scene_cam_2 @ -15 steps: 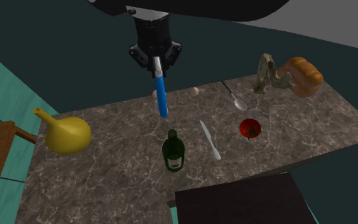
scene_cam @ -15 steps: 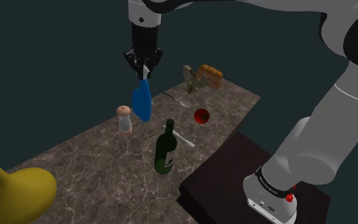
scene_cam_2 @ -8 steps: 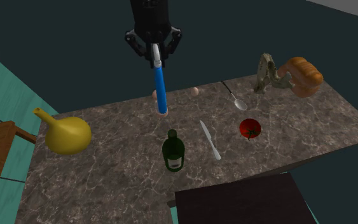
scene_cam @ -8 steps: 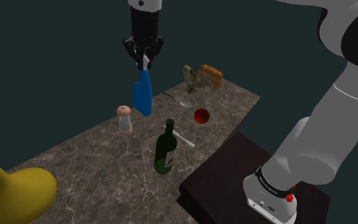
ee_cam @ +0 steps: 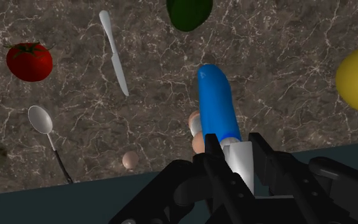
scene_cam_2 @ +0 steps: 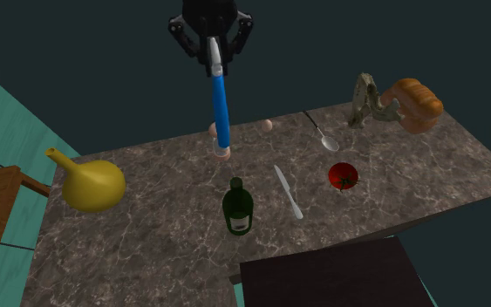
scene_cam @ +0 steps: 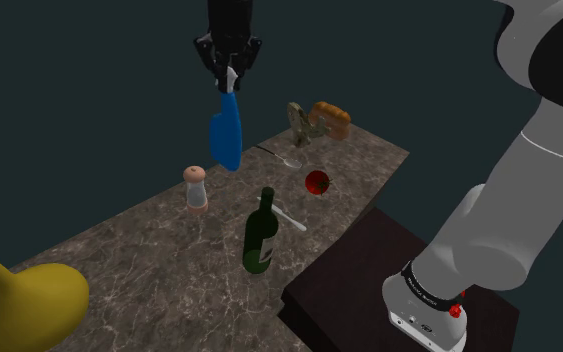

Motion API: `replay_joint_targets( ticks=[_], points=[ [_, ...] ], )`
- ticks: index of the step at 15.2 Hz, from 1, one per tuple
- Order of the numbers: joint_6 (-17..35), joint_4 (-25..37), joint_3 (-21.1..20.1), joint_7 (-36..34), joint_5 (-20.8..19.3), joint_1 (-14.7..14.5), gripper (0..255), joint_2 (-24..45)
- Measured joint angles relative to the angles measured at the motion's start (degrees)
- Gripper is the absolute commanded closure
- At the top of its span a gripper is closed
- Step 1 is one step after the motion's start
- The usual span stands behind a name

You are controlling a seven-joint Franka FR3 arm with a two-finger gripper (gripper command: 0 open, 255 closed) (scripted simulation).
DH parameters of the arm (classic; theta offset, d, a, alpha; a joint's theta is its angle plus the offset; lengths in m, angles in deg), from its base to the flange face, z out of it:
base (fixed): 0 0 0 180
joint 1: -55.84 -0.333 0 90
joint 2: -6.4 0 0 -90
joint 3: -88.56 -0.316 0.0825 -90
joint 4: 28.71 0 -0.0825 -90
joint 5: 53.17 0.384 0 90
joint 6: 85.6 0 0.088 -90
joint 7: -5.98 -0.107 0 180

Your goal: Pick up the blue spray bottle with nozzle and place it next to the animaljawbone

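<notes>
Shoulder view: brown marbled tabletop (scene_cam: 149, 270), dark wall behind. Gripper (scene_cam: 229, 78) at upper centre, fingers clamped on the blue spray bottle (scene_cam: 225, 138), which hangs clear above the surface. Jawbone (scene_cam: 299, 122) at the far corner, beside a bread loaf (scene_cam: 333, 118).
Second exterior view: teal floor (scene_cam_2: 8, 122) at left; green bottle (scene_cam_2: 237, 208), knife (scene_cam_2: 289, 194) and tomato (scene_cam_2: 343, 176) mid-table.
Wrist view: fingers grip the bottle's white neck.

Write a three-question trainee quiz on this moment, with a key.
1. What sits right beside the jawbone?
2. The pincer is: A open; B shut on the blue spray bottle; C shut on nothing.
3. True or false: the blue spray bottle rests on the table.
Key: 1 the orange-brown loaf; 2 B; 3 false, it hangs above the table.
</notes>
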Motion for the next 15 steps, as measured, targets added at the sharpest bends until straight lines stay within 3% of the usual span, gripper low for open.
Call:
replay_joint_targets(
  ticks=[15],
  points=[
    [3.91, -6.37, 9.21, 19.84, 1.10, 10.80, 255, -2.51]
  ],
)
